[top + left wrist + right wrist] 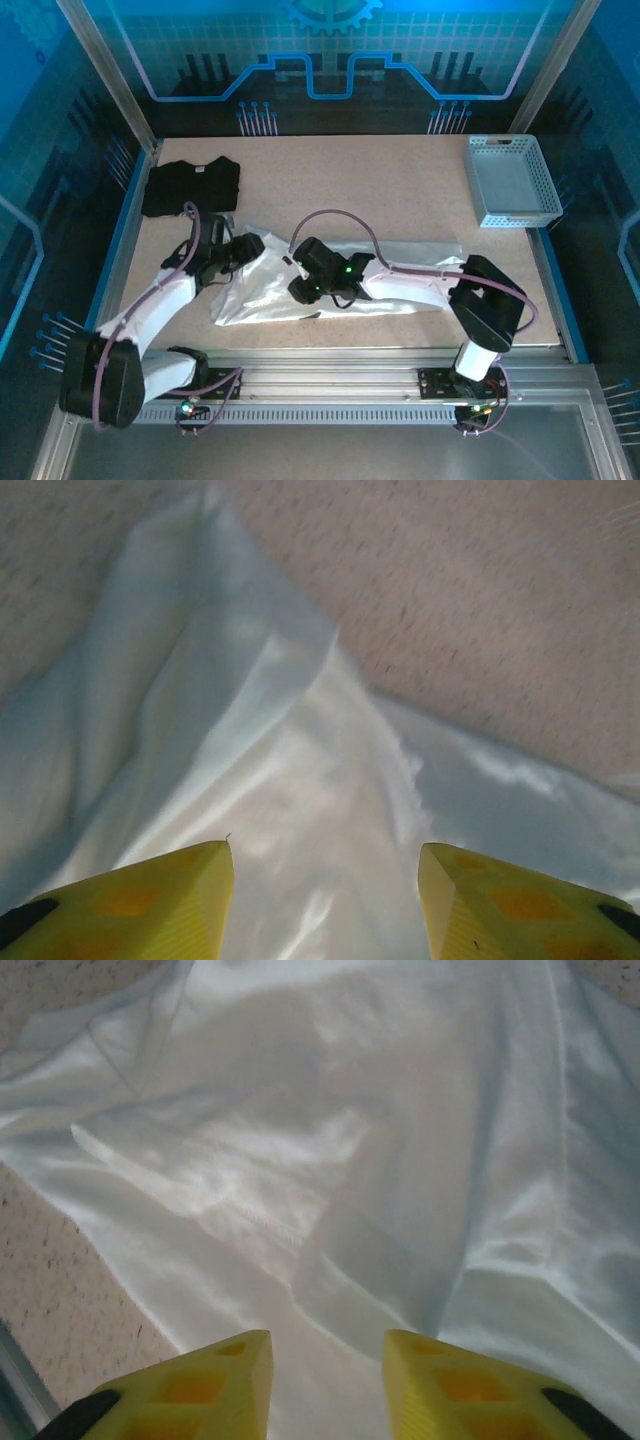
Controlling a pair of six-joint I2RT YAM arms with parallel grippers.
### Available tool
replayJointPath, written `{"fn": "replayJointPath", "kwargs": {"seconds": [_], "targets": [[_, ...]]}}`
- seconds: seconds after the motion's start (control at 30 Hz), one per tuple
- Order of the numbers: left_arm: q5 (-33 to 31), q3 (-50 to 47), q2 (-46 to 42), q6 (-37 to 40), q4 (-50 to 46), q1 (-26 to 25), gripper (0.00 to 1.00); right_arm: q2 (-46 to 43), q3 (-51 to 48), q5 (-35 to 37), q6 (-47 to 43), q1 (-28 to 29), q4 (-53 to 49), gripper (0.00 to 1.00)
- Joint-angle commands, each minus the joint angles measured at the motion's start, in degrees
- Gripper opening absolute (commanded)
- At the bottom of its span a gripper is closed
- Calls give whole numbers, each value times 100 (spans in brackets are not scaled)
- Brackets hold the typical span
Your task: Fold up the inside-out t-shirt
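Hovering both grippers low over the white t-shirt (250,300), which lies crumpled at the near middle of the table (380,190). The step looks like choosing grasp spots to spread it flat, with no fold made yet. The left gripper (325,855) is partly open and empty. The right gripper (328,1345) is partly open and also empty. The next move likely needs pinching an edge. The arms hide much of the shirt, and the sleeves, collar and tag are hard to make out.

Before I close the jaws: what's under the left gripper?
White t-shirt fabric lies beneath the open left gripper, with bare table beyond it. Anything under the cloth is hidden.
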Motion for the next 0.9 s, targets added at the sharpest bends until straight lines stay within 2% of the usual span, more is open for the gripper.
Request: {"fn": "replayJointPath", "kwargs": {"seconds": [0.0,0.2,0.4,0.53,0.7,0.87], "targets": [[-116,437,910,80,793,-23,52,587,266,-360,74,-135,287,27],[-221,1038,2466,71,1307,240,51,945,112,-437,313,-225,235,22],[-365,1135,2990,80,1273,810,51,765,-224,-569,328,-232,153,23],[-276,1146,2827,181,1136,967,53,540,-185,-669,206,-234,34,27],[-196,967,2096,349,777,989,60,125,-141,-810,138,-235,-10,36],[-720,298,1180,430,-76,1007,85,-483,-320,-705,19,-255,-91,51]]}}
